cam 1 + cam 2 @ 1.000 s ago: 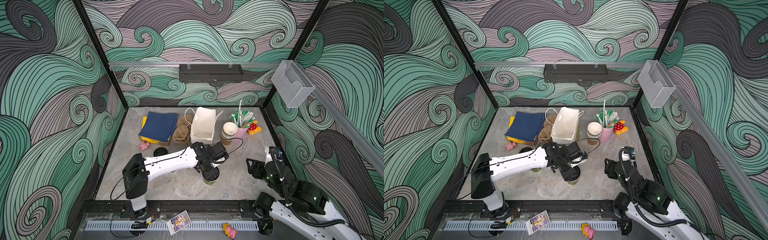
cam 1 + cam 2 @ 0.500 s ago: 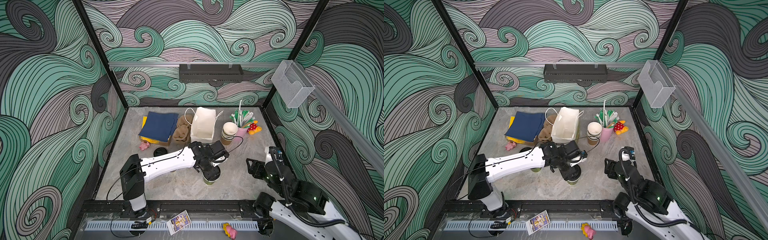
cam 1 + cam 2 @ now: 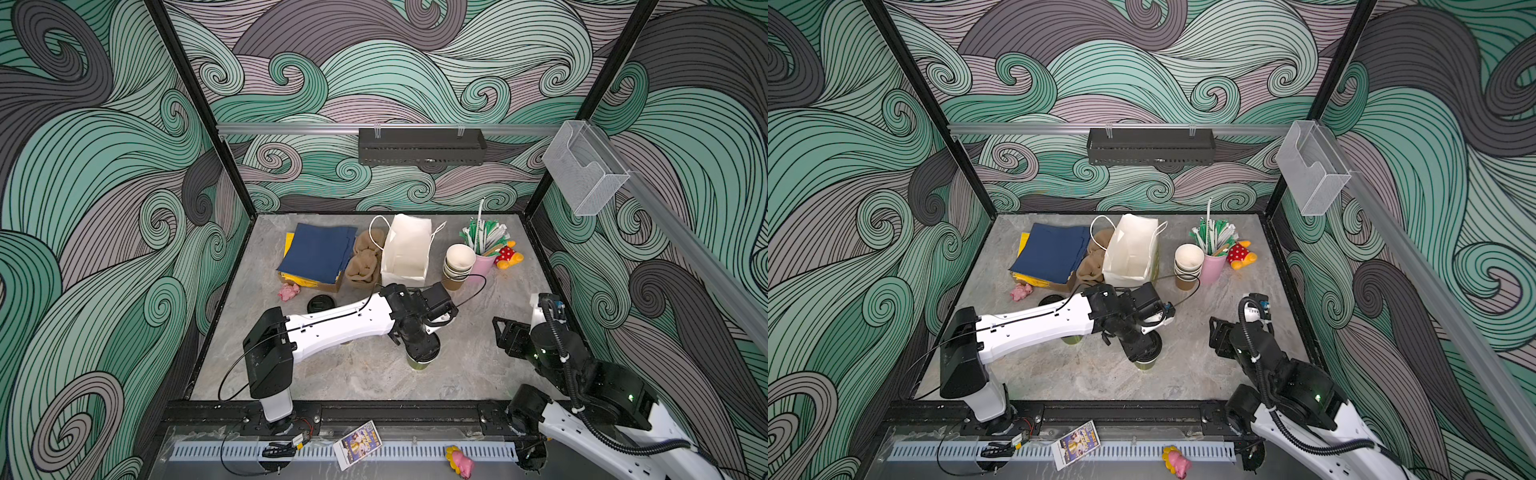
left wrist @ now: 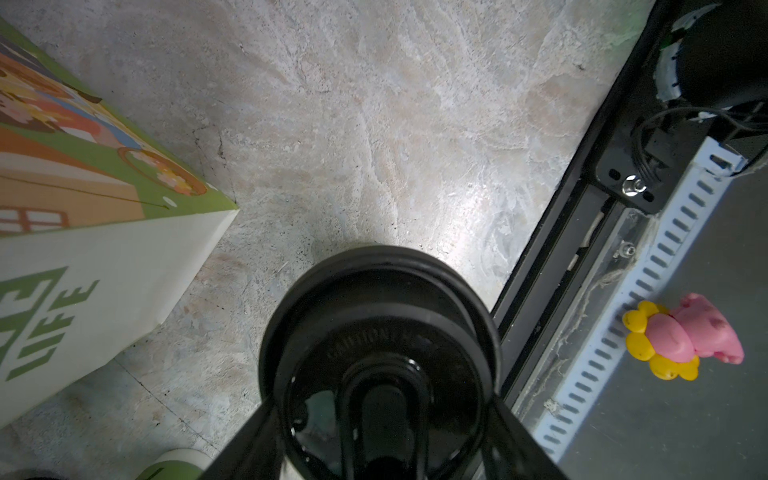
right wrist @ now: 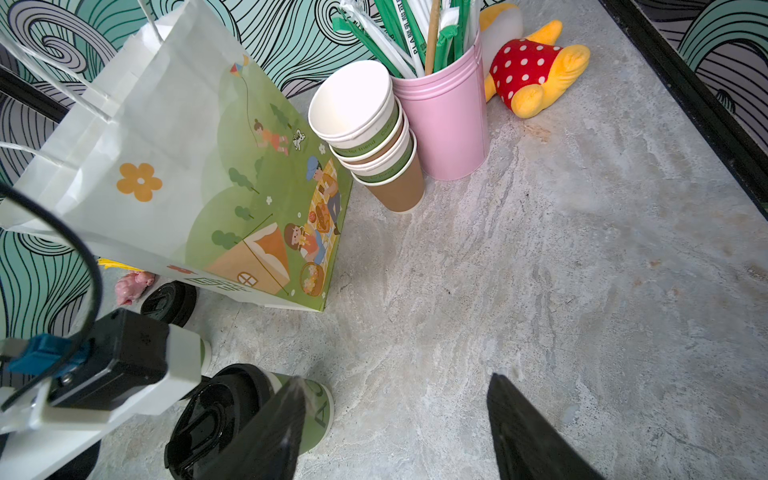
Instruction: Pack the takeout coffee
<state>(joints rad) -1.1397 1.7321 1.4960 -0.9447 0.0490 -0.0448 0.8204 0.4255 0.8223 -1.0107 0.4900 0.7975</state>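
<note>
A green paper cup (image 3: 419, 365) (image 3: 1145, 365) (image 5: 316, 415) stands at the middle front of the table with a black sip lid (image 4: 380, 316) (image 5: 216, 411) on top. My left gripper (image 3: 422, 351) (image 3: 1142, 347) (image 4: 382, 411) reaches down over it, its fingers pressed against both sides of the lid. A second green cup (image 3: 1071, 340) (image 4: 174, 467) stands under the left arm. A loose black lid (image 3: 321, 303) (image 5: 168, 303) lies behind it. My right gripper (image 3: 509, 334) (image 3: 1221, 336) (image 5: 397, 380) hovers open and empty to the right of the lidded cup.
At the back stand a white paper bag (image 3: 405, 249) (image 5: 166, 166), a stack of paper cups (image 3: 457, 266) (image 5: 365, 124), a pink cup of straws (image 3: 482, 266) (image 5: 444, 124), brown pulp carriers (image 3: 365, 262), blue napkins (image 3: 318, 253) and a plush toy (image 3: 509, 255).
The left arm's rear link sways slightly while its gripper stays on the lidded cup. The right arm has not moved.
</note>
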